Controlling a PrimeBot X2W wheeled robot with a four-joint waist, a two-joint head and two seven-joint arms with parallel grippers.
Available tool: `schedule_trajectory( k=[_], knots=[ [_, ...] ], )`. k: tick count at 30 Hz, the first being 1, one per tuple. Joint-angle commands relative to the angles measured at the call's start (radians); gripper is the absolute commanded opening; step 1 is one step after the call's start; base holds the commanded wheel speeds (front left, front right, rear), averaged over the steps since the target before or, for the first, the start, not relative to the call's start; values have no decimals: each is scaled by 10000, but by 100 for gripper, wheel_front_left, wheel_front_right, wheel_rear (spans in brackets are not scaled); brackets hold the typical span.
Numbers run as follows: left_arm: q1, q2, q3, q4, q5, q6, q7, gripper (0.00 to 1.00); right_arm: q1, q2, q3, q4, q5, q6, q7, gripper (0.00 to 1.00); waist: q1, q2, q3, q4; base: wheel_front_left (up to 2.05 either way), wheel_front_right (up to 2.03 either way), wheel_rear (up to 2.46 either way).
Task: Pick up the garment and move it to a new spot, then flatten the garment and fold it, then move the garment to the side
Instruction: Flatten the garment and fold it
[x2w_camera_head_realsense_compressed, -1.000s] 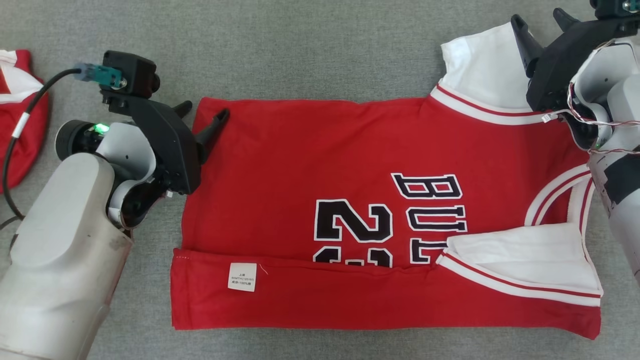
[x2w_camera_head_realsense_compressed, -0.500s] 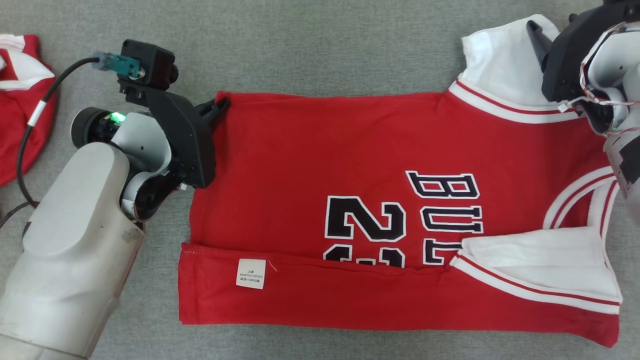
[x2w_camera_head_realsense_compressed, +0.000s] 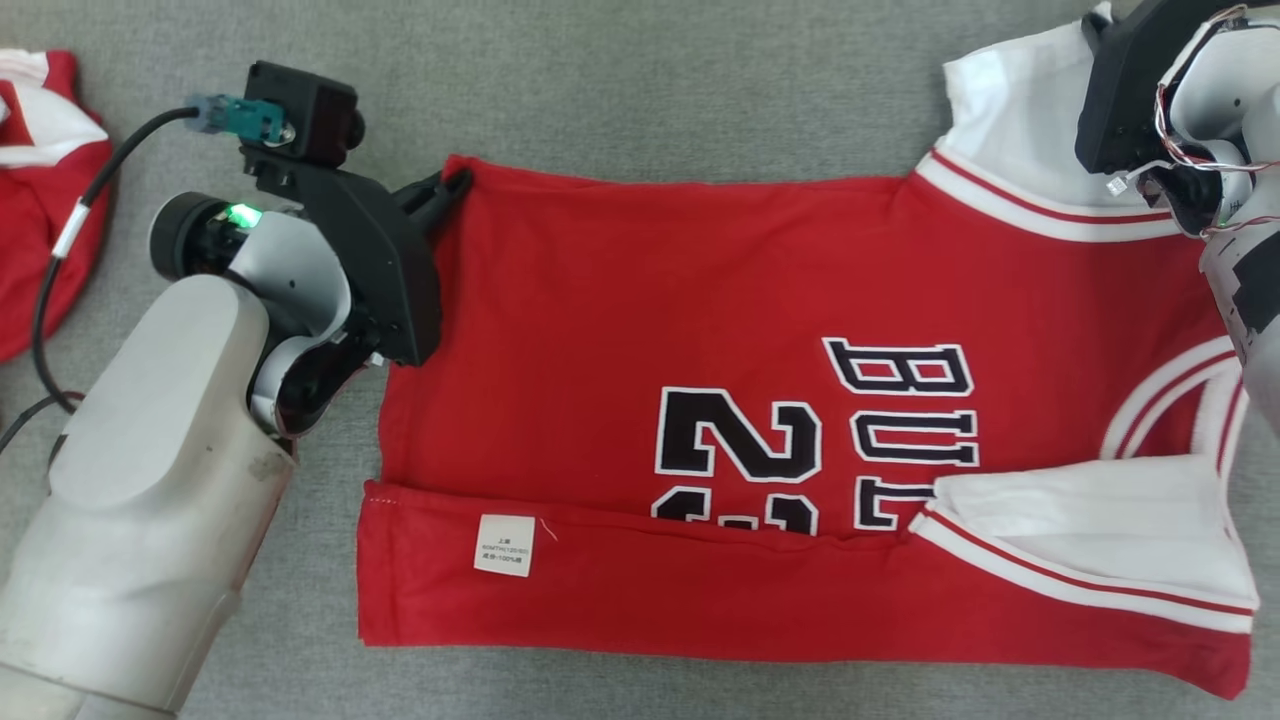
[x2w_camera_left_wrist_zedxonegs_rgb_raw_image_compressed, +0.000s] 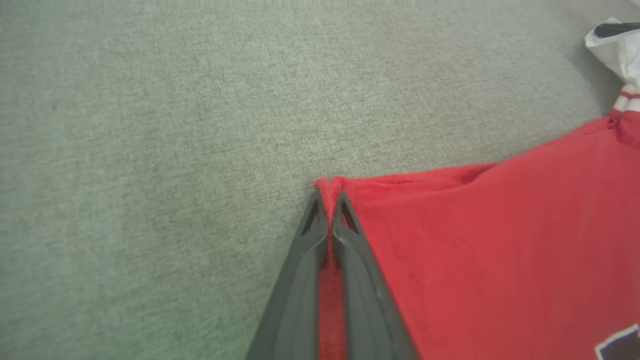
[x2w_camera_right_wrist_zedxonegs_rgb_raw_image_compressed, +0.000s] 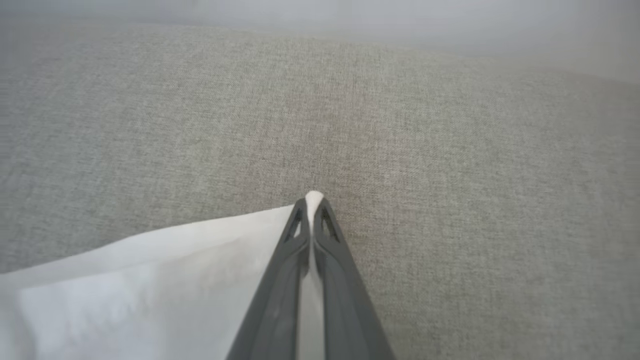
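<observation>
grey cloth surface (x2w_camera_head_realsense_compressed: 640, 90); red jersey (x2w_camera_head_realsense_compressed: 700, 300) (part-folded) on it

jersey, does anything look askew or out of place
The jersey has its near edge folded up over the lettering, care label showing. Its far left corner is puckered in the left tool, its white sleeve pinched in the right tool. A second garment lies crumpled at the left.

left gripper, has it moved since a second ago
Yes. Its fingers, earlier spread either side of the far left corner of the jersey, have closed inward onto it; against that corner the left gripper has barely shifted.
</observation>
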Motion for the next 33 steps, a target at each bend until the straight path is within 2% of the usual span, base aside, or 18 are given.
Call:
schedule_trajectory(
  k=[1, 9, 17, 25, 33],
  knots=[
    [113, 91, 55, 45, 89, 12, -129, 0, -52, -45, 42, -41, -5, 2, -181, 0, 0, -1, -127, -126, 0, 0, 0],
    [500, 209, 210, 207, 53, 192, -691, 0, 428, -377, 450, -742, 317, 2, -1582, 0, 0, -1, -693, -530, 0, 0, 0],
    [1108, 421, 387, 95, -67, 447, -1109, 0, 1519, -762, 958, -2216, 1169, 2, -2958, 0, 0, -1, -1302, -875, 0, 0, 0],
    [2094, 746, 653, -382, -189, 797, -1665, 0, 3538, -1268, 1267, -4321, 1845, 2, -4166, 0, 0, -1, -1751, -1295, 0, 0, 0],
    [3483, 936, 829, -1535, -133, 1310, -2480, 0, 5919, -1646, 554, -6162, 1987, 2, -4853, 0, 0, -1, -1992, -1425, 0, 0, 0]
  ],
)
